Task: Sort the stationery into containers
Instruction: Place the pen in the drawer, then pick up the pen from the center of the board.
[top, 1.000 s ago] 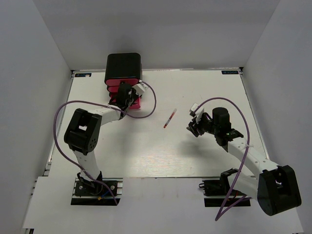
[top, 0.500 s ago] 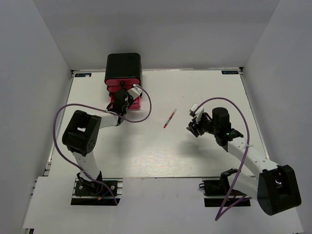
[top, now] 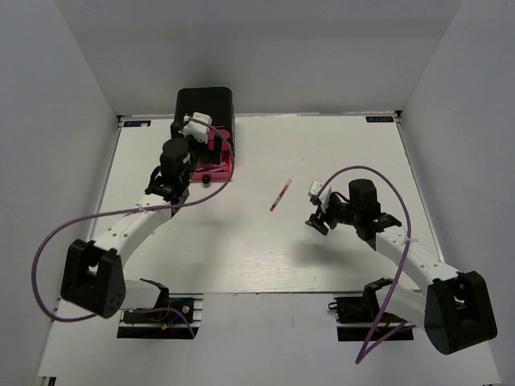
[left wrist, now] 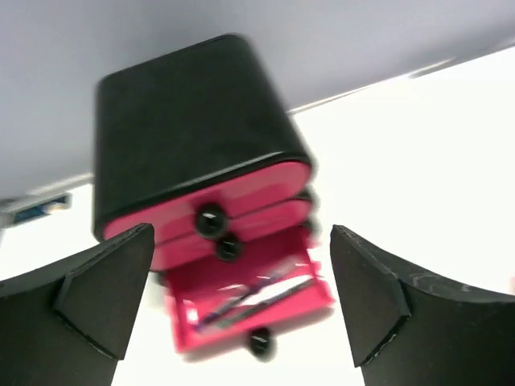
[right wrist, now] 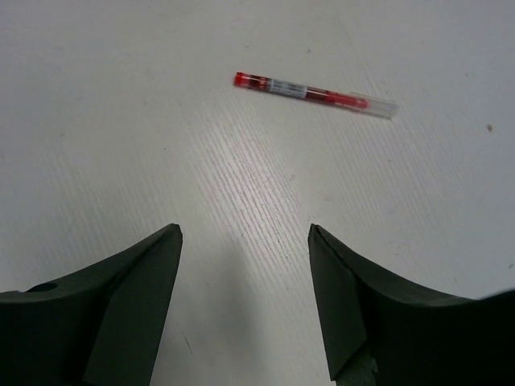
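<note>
Pen first: the red-white pen (right wrist: 314,94) lay flat on the white table (right wrist: 113,112), ahead of the right gripper (right wrist: 245,232) and slightly to the right of the middle of its gap. It was well beyond the fingertips and touched neither. In the wrist view its red end pointed left and its clear end pointed right. The right jaws stood spread wide over the tabletop, gripping nothing.

The left gripper (left wrist: 241,233) hung in front of the black cabinet (left wrist: 185,137), its jaws likewise spread wide and closed on nothing. The cabinet's front sat in the gap between them (this wrist view was blurred, so fine detail was lost). The upper two drawers (left wrist: 241,201) were pushed in, each showing a small black knob (left wrist: 211,219). The bottom drawer (left wrist: 249,301) was pulled out toward the gripper, low in the gap between the jaws. Thin pen-like things lay slantwise inside it, one dark and one pale, though I could not tell exactly what they were.

From above, the pen lay on the table between the two grippers, nearer the right one and well apart from the cabinet.
</note>
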Controlling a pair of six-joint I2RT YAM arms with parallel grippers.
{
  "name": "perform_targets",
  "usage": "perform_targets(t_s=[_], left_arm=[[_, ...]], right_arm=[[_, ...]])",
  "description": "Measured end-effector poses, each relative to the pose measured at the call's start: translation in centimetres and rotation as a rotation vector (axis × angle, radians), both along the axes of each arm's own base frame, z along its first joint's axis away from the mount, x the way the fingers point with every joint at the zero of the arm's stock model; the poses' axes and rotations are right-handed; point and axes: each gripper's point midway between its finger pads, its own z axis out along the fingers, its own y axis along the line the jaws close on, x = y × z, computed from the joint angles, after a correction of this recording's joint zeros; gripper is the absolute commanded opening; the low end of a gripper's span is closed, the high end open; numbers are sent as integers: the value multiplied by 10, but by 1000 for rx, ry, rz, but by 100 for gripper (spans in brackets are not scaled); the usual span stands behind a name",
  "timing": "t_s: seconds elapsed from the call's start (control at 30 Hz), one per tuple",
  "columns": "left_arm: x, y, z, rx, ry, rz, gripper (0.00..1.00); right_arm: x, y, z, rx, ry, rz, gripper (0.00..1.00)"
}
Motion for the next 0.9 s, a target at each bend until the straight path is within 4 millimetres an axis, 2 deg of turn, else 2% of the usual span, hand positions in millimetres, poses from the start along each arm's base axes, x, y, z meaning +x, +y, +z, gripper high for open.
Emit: perform_targets(t_s=[0.1,0.2,0.3,0.4,0.47,0.5,0.6,0.7,0.8,0.9], left_arm=[[-25,-7,12,-132,50,-50,100],[-49,-10,1,-203,160,-85,100],[-78,-9,-31,-223,283,-107,100],[-108,-3,-77,-198,407,-112,100],[-121,2,-95,-173,473,-106,100],[-123,2,-97,-164,482,-107,100],[-125,7,-92,-151,466,-96,100],[-127,13,-79,-151,422,-76,100],[-129,19,-59,-163,358,-60,100],[-134,25,-36,-181,281,-53,100]], right_arm=[[-10,4,-3,-17,-22,93,74],[-20,9,-7,-35,-84,207,79],[-30,11,-16,-75,-148,317,79],[-27,17,-27,-134,-156,414,79],[-10,25,-28,-172,-150,457,79],[-1,30,-27,-188,-157,475,78],[36,46,-19,-243,-212,508,76],[59,57,-20,-296,-235,527,70],[77,65,-30,-355,-241,559,66],[84,66,-51,-425,-222,601,63]])
